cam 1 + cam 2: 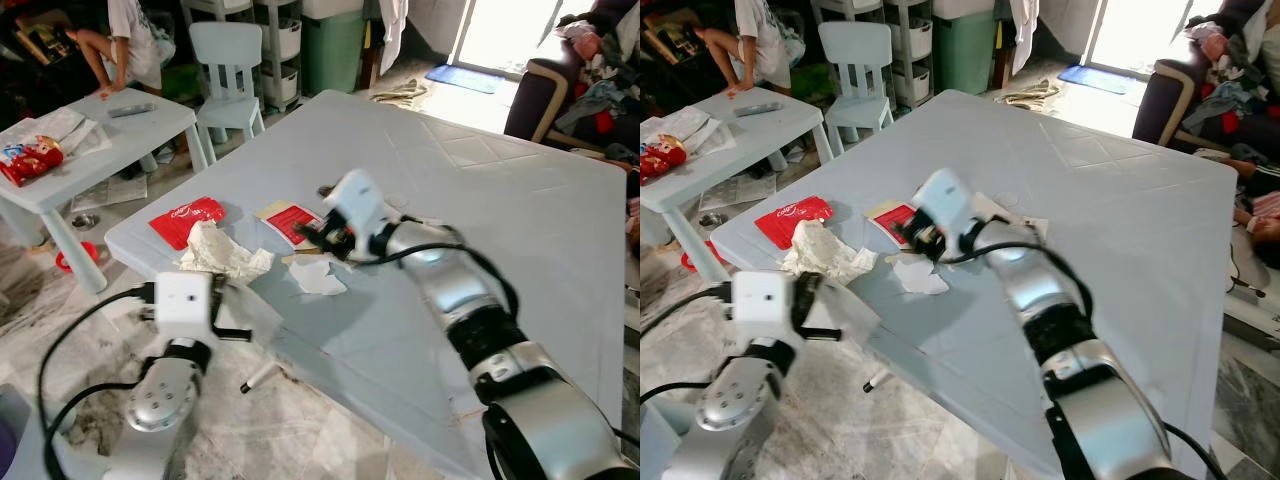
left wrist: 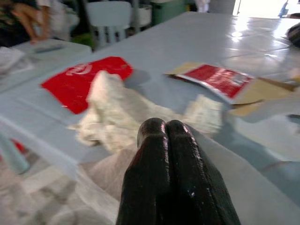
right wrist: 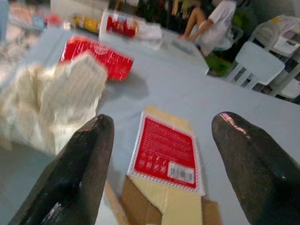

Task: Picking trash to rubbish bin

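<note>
Right wrist view: right pincer (image 3: 161,140) gapes over red-labelled packet (image 3: 165,151).

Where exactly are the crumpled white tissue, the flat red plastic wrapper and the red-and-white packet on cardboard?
Crumpled white tissue (image 1: 222,255), left eye view, its middle.
Flat red plastic wrapper (image 1: 185,220), left eye view, its centre.
Red-and-white packet on cardboard (image 3: 165,153), right wrist view, the red printed face.

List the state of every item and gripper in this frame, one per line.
Right gripper: fingers open, hovering over the red-and-white flat packet.
Left gripper: fingers shut, holding a translucent plastic bag, at the table edge by the crumpled white tissue.
Red-and-white flat packet: lying flat on brown card.
Crumpled white tissue: bunched, on the pale blue table.
Red plastic wrapper: flat, near the corner.
</note>
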`<state>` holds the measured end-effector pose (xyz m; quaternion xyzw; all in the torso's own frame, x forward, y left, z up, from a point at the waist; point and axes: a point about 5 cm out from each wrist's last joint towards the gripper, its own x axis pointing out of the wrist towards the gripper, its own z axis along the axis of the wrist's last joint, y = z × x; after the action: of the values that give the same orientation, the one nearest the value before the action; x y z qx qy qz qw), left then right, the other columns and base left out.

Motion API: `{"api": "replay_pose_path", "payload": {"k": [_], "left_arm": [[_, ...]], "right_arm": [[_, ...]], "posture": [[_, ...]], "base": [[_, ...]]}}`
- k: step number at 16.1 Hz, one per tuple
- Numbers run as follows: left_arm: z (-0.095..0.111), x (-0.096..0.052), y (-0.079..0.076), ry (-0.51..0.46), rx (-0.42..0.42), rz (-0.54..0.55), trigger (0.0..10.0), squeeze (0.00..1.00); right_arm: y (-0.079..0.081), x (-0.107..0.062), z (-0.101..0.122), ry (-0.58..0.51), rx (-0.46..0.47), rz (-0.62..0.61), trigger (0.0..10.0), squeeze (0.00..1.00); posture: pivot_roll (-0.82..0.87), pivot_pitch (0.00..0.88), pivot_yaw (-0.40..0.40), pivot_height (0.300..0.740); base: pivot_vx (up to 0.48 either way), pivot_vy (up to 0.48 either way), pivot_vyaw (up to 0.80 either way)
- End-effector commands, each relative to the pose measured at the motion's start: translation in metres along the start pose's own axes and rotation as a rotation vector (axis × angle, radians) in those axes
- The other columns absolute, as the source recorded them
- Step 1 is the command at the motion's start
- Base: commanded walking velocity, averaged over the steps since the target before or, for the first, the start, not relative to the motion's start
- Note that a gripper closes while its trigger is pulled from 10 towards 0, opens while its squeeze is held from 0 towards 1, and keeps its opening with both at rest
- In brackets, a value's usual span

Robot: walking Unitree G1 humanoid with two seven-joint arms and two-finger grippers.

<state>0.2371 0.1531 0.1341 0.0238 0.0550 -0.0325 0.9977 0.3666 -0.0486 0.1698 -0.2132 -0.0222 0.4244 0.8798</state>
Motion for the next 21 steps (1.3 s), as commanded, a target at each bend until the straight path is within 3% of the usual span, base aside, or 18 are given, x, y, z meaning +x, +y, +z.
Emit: {"api": "replay_pose_path", "payload": {"k": [1, 3, 9, 14, 19, 20, 21], "left_arm": [[0.004, 0.002, -0.006, -0.008, -0.010, -0.047, 0.0, 0.00], [0.005, 0.002, -0.011, -0.001, -0.020, -0.096, 0.0, 0.00], [0.005, 0.005, -0.020, 0.018, -0.040, -0.194, 0.0, 0.00], [0.004, 0.004, -0.024, 0.035, -0.048, -0.238, 0.0, 0.00], [0.004, 0.004, -0.026, 0.039, -0.057, -0.260, 0.0, 0.00], [0.005, 0.004, -0.027, 0.040, -0.060, -0.266, 0.0, 0.00], [0.005, 0.005, -0.027, 0.041, -0.061, -0.272, 0.0, 0.00]], "right_arm": [[0.001, 0.000, -0.009, 0.044, -0.028, -0.015, 10.0, 0.00], [-0.002, -0.003, -0.021, 0.087, 0.057, -0.067, 10.0, 0.00], [0.000, -0.012, -0.052, 0.209, 0.052, -0.107, 10.0, 0.00], [0.003, -0.016, -0.063, 0.259, 0.052, -0.114, 10.0, 0.00], [0.013, -0.019, -0.076, 0.326, 0.059, -0.049, 10.0, 0.00], [0.016, -0.020, -0.078, 0.332, 0.062, -0.032, 1.3, 0.00], [0.017, -0.020, -0.079, 0.335, 0.066, -0.025, 0.0, 0.00]], "posture": [[0.22, 0.025, -0.020, 0.740], [0.21, 0.026, -0.017, 0.740], [0.20, 0.025, -0.005, 0.740], [0.20, 0.026, -0.004, 0.740], [0.20, 0.024, -0.001, 0.740], [0.20, 0.022, -0.001, 0.740], [0.20, 0.022, -0.001, 0.740]], "base": [[0.000, 0.000, 0.00], [0.000, 0.000, 0.00], [0.000, 0.000, 0.00], [0.000, 0.000, 0.00], [0.000, 0.000, 0.00], [0.000, 0.000, 0.00], [0.000, 0.000, 0.00]]}}
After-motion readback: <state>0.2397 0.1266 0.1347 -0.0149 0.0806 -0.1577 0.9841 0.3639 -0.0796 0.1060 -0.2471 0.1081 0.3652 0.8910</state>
